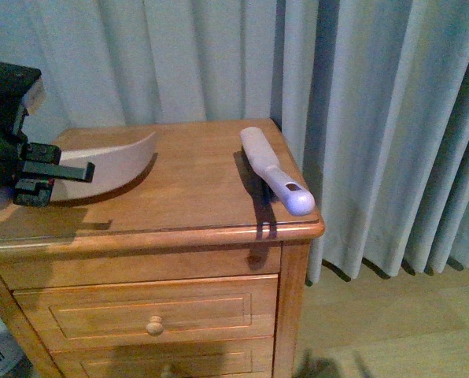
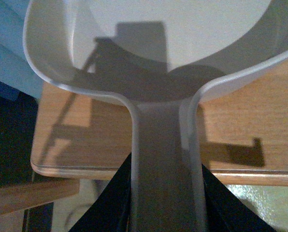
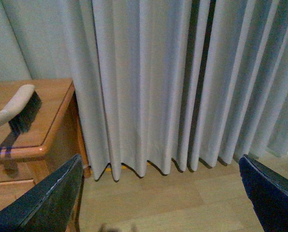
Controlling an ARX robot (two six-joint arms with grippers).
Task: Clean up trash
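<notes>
My left gripper (image 1: 42, 175) is shut on the handle of the pinkish-beige dustpan (image 1: 108, 164), which rests on the wooden dresser top at the left. In the left wrist view the dustpan (image 2: 158, 48) fills the frame, its handle clamped between my black fingers (image 2: 110, 203); the pan looks empty. A pale brush (image 1: 275, 169) with dark bristles lies on the dresser's right side; it also shows in the right wrist view (image 3: 16, 108). My right gripper (image 3: 158, 198) is open and empty, off the dresser's right side above the floor. No trash wad is in view.
The wooden dresser (image 1: 187, 228) has drawers below and stands against grey curtains (image 1: 376, 118). The wood floor (image 3: 173, 203) lies to the right of it. The dresser's right edge (image 3: 52, 140) is near my right gripper.
</notes>
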